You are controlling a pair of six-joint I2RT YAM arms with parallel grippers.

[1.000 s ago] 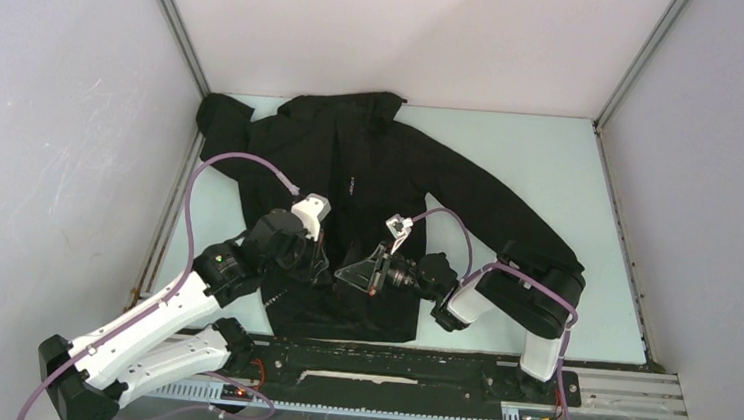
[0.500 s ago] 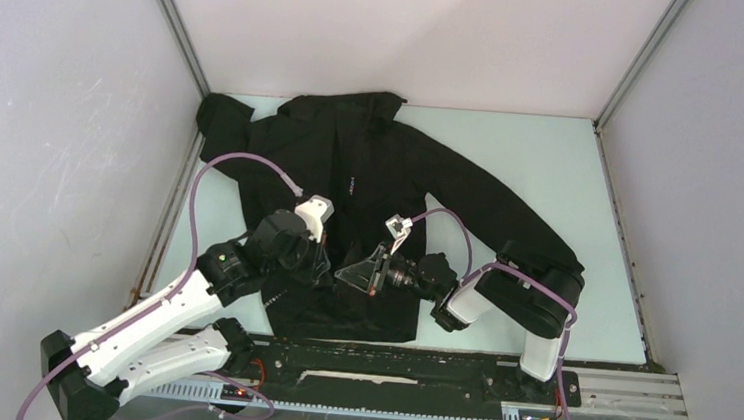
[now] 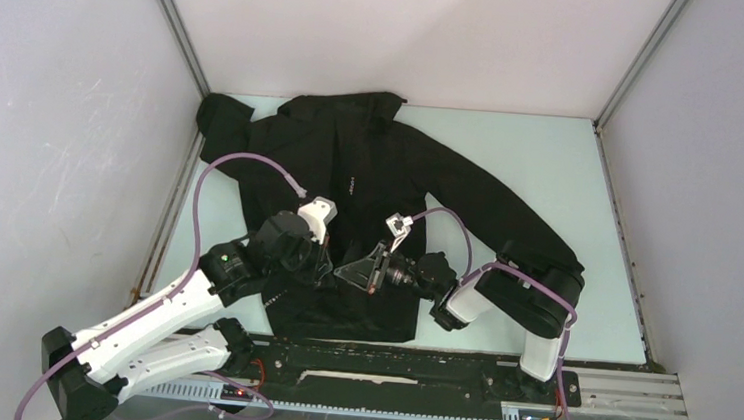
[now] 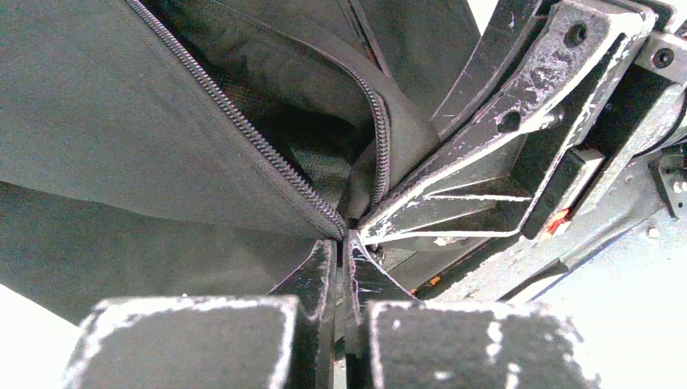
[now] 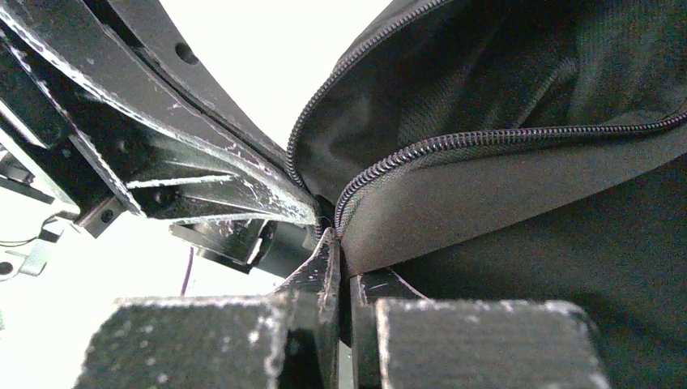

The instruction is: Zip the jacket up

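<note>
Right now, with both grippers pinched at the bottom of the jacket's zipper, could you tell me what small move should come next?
Probably a short pull toward the collar by the right gripper while the left gripper holds: both are shut where the zipper teeth of the jacket converge, and the teeth lie parted above. The slider is hidden.

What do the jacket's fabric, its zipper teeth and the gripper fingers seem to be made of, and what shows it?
Jacket: matte black woven synthetic, probably; finely textured, folds softly. Zipper teeth: likely dark plastic coil; small uniform loops. Left fingers: rigid black plastic or painted metal; scuffed whitish edges.
</note>
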